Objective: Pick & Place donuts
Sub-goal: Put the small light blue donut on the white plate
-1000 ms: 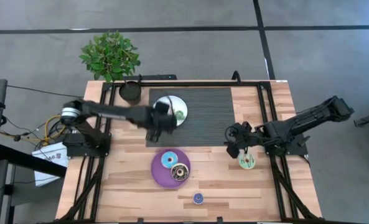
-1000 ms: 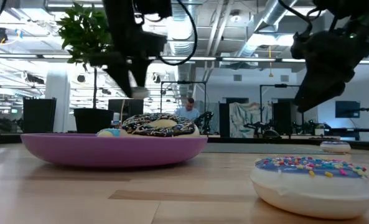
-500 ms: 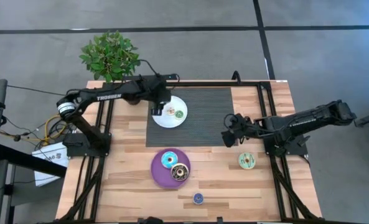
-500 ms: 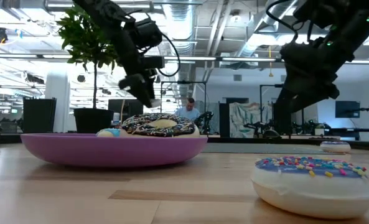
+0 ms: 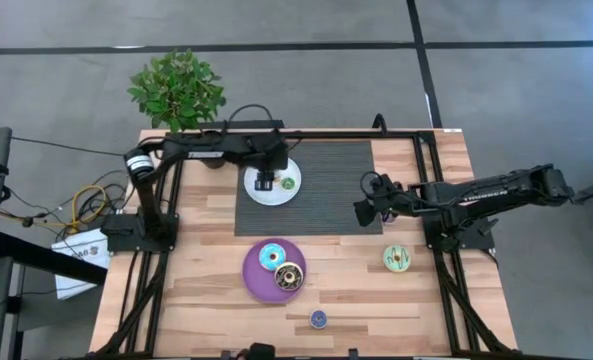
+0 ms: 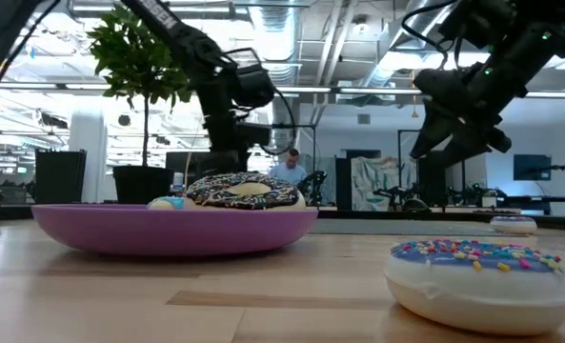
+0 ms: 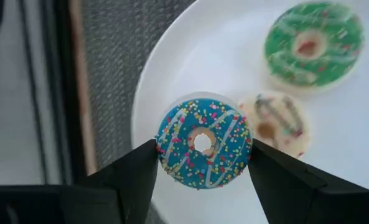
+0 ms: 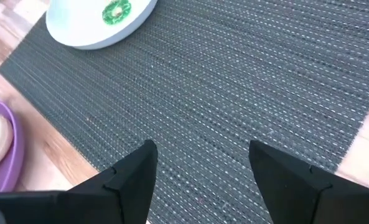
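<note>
Wooden desk point(image 5: 206, 300), dark mat point(image 5: 326, 190) at the back. On the purple plate point(image 5: 254, 278) sit a blue-iced donut point(image 5: 272, 257) and a brown-and-cream donut point(image 5: 289, 276). Over the white plate point(image 7: 358, 137), the left gripper point(image 7: 203, 163) clamps a mini blue donut point(image 7: 203, 142) above green point(image 7: 313, 42) and cream point(image 7: 274, 122) minis. The right gripper point(image 8: 200, 163) hovers open over the mat, holding nothing.
</note>
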You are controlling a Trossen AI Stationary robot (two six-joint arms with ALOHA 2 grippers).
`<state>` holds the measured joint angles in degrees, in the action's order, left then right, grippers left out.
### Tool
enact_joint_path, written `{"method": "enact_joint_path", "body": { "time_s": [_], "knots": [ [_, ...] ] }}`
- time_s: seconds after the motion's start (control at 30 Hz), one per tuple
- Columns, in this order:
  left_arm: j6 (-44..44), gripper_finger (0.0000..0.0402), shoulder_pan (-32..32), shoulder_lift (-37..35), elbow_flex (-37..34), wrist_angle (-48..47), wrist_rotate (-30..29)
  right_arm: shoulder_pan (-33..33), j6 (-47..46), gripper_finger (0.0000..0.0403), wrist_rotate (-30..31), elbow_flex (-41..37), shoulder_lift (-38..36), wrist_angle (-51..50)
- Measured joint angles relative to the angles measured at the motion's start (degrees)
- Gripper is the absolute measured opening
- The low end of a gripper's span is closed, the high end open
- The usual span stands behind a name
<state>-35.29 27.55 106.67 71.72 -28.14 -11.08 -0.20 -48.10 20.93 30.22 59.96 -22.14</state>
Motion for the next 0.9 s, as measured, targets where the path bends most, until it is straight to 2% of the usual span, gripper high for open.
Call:
{"method": "enact_joint_path", "body": {
  "time_s": [0.2, 0.43, 0.6, 0.9],
  "knots": [
    [2.99, 0.0233, 0.21, 3.97, 8.60, -3.37, 4.90, -0.29, -0.02, 0.0244, 0.00, 0.00, 0.00, 0.91],
    [8.45, 0.0233, 0.90, 6.72, 13.08, -4.79, 7.74, -0.29, -0.02, 0.0244, 0.00, 0.00, 0.02, 1.69],
    [8.98, 0.0233, 0.57, 9.69, 13.86, -8.65, 7.81, -0.21, 0.00, 0.0244, -0.07, 0.00, 0.04, 1.75],
    [9.96, 0.0233, 0.57, 10.83, 14.08, -7.93, 7.72, -0.21, 0.00, 0.0244, -0.24, 0.00, 0.04, 1.71]
  ]
}}
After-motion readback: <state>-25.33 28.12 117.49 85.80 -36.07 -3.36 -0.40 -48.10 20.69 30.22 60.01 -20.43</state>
